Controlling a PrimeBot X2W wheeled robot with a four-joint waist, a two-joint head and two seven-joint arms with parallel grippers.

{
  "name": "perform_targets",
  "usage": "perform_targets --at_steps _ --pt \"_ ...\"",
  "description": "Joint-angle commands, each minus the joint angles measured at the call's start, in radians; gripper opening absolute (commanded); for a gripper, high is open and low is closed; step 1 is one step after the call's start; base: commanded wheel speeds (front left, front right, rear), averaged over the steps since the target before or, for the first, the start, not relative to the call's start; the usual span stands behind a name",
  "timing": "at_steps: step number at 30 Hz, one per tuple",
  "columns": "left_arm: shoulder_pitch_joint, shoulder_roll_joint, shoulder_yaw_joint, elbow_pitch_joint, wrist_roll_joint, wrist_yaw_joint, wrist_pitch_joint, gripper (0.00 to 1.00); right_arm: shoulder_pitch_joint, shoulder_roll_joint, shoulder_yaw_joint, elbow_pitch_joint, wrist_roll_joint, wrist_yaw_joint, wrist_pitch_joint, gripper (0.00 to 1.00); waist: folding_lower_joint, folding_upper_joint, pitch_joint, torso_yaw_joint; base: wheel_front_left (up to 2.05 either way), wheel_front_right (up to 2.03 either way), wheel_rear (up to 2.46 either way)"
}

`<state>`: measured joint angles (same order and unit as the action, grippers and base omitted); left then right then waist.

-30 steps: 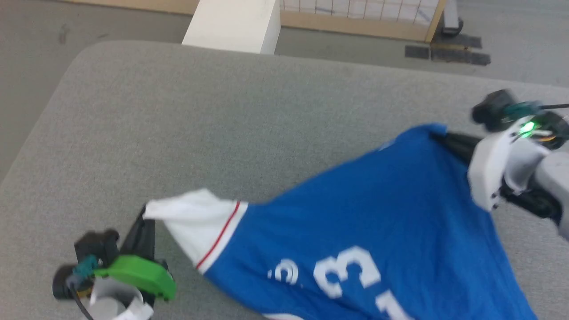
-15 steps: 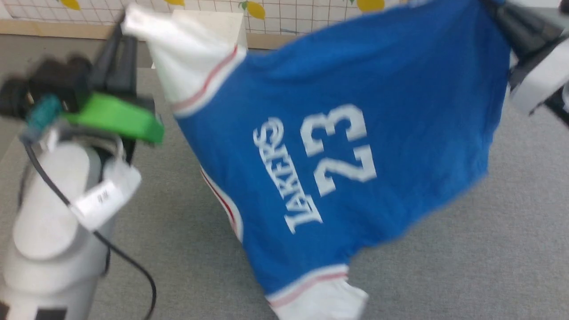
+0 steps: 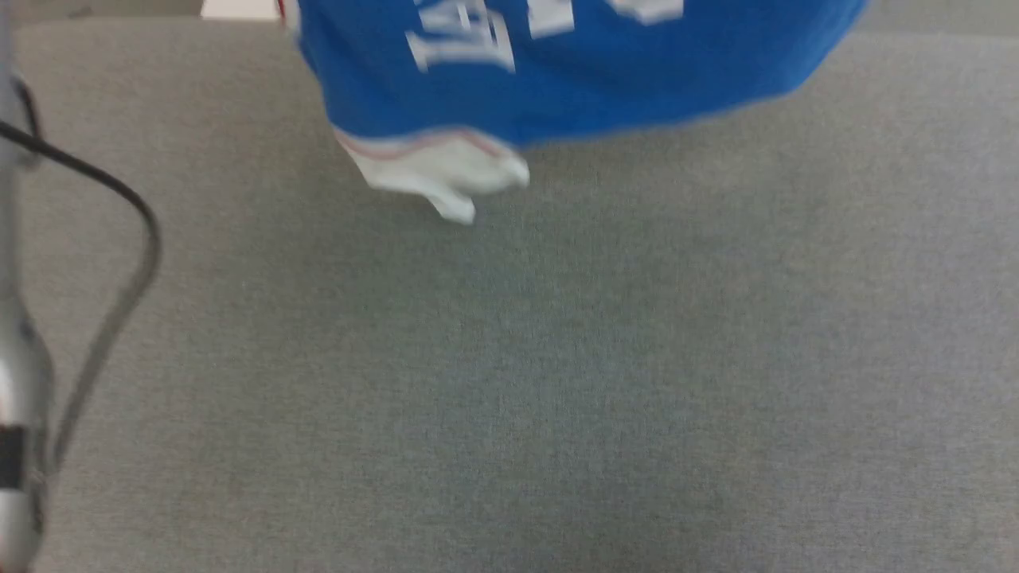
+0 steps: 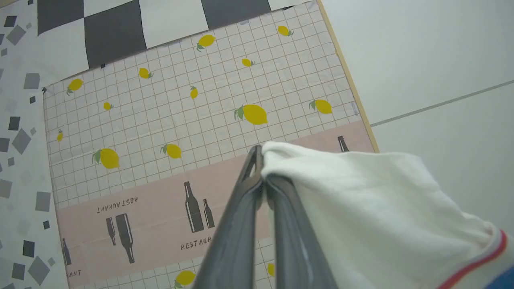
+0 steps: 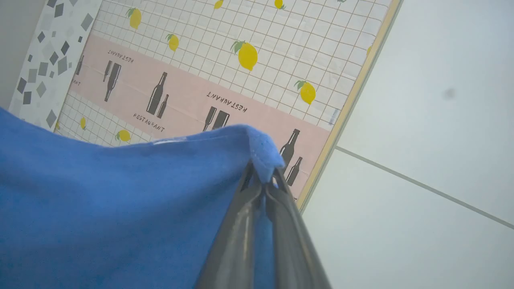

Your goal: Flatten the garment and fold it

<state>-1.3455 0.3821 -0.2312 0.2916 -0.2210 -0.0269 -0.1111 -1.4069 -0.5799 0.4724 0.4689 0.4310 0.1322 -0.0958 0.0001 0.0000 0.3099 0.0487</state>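
The garment [image 3: 573,87], royal blue with white print, hangs in the air at the top of the head view, and its lower white sleeve [image 3: 434,171] dangles just over the grey table. In the left wrist view my left gripper [image 4: 261,176] is shut on the edge of the other white sleeve [image 4: 361,200], which has a red stripe. Seen from the right wrist, my right gripper [image 5: 263,182] is shut on a blue corner of the garment [image 5: 120,200]. Both pairs of fingers point up toward a wall panel.
The grey cloth-covered table [image 3: 557,382] spreads under the hanging garment. My pale left forearm with its black cable [image 3: 119,239] runs along the left edge. A lemon-and-bottle patterned panel [image 4: 180,120] stands against the white wall behind.
Both arms have lifted the garment from the table high into the air, stretched between them. The head camera has tilted, so the grippers have left its picture.
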Motion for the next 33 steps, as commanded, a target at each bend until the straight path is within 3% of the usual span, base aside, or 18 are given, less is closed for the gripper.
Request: perform_targets --at_steps 1,8,15,24,33 --pt "-0.074 0.01 0.003 0.016 0.014 -0.008 -0.006 0.0 -0.044 0.023 -0.023 0.009 -0.027 -0.002 0.007 0.0 -0.0001 0.0 0.171 -0.044 0.0 0.0 0.0" --pt "-0.391 0.014 -0.003 0.146 0.055 -0.016 -0.037 0.0 -0.24 0.062 -0.094 0.05 -0.183 -0.002 0.005 0.0 -0.0001 0.0 0.315 -0.052 0.0 0.0 0.0" --pt "-0.56 0.024 -0.014 0.247 0.067 -0.031 -0.073 0.0 -0.358 0.102 -0.126 0.137 -0.229 -0.002 -0.047 0.0 -0.0001 0.0 0.388 -0.054 0.0 0.0 0.0" --pt "-0.381 0.025 -0.01 0.292 0.037 -0.01 -0.118 0.0 -0.291 0.123 -0.04 0.255 -0.217 -0.002 -0.089 0.0 -0.0001 0.0 0.396 -0.042 0.0 0.0 0.0" --pt "0.001 0.036 0.043 0.213 -0.046 -0.013 -0.149 0.0 -0.067 0.131 0.065 0.303 -0.159 -0.002 -0.141 0.0 -0.0001 0.0 0.291 -0.025 0.0 0.0 0.0"
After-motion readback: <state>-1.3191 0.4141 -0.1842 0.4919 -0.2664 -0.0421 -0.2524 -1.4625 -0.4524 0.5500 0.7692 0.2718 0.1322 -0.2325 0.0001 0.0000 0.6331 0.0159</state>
